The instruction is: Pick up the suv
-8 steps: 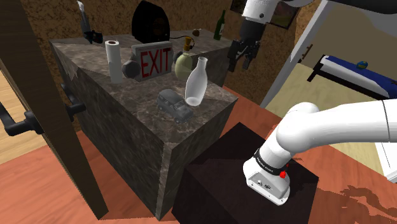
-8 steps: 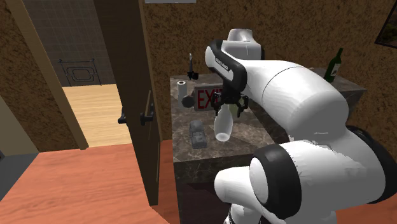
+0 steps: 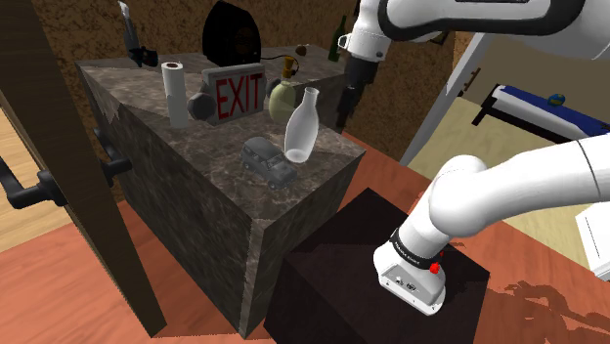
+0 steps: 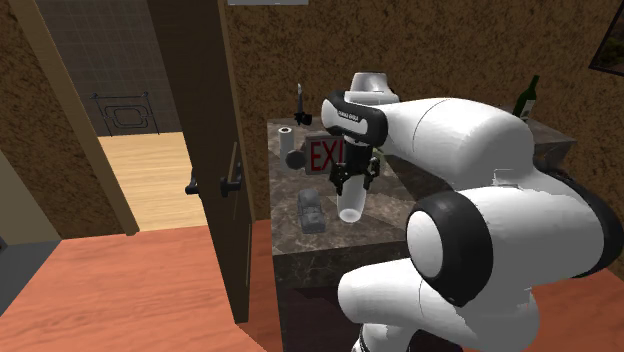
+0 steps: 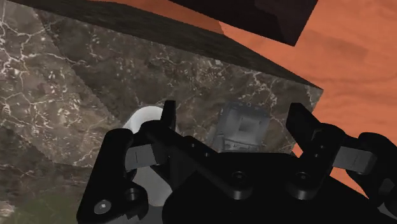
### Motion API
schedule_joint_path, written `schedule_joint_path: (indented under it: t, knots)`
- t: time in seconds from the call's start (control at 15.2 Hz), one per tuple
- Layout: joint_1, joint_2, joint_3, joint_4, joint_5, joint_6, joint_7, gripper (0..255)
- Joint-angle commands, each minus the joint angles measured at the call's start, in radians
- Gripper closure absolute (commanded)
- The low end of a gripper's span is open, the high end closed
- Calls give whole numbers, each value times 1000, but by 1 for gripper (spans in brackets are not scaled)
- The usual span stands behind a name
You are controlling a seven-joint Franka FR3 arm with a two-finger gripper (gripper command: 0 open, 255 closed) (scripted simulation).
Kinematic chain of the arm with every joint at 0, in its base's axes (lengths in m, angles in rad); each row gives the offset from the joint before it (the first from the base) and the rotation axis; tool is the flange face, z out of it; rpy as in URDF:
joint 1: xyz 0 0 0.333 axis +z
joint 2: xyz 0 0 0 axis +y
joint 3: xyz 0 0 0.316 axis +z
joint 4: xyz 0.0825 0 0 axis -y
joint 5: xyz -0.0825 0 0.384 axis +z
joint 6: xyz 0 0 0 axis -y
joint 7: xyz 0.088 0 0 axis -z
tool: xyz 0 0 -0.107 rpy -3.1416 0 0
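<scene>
Toy at the counter's edge: a boxy, plain grey suv [image 3: 270, 161] sits upright near the near corner of a dark, white-veined stone counter [image 3: 186, 147], just beside a white vase [image 3: 301, 124], on the shoulder view's left of it. The black gripper [image 5: 233, 121] hangs above the counter, fingers spread, grasping nothing. Farther back stand an EXIT sign [image 3: 238, 94] and a paper roll [image 3: 175, 93]. Reddish wood floor [image 3: 59, 283], rough brown wall [image 3: 68, 29], and a dark door [image 3: 68, 147] frame the room.

suv [image 3: 271, 161] on counter [image 3: 181, 156], vase [image 3: 301, 125] beside (sign [image 3: 235, 95] behind)
</scene>
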Motion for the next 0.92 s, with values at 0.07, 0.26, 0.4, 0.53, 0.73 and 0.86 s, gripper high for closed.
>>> schedule_joint_path:
  t: [0.07,0.26,0.4,0.53,0.73,0.86]
  knots:
    - [61,77,-42,-38,-23,128,-202,0]
    - [124,162,-78,-58,-35,245,-391,0]
    - [166,223,-100,-67,-36,321,-516,0]
    - [210,285,-119,-72,-34,395,-643,0]
    - [275,379,-142,-76,-19,503,-834,0]
    - [278,391,-144,-83,-16,523,-844,0]
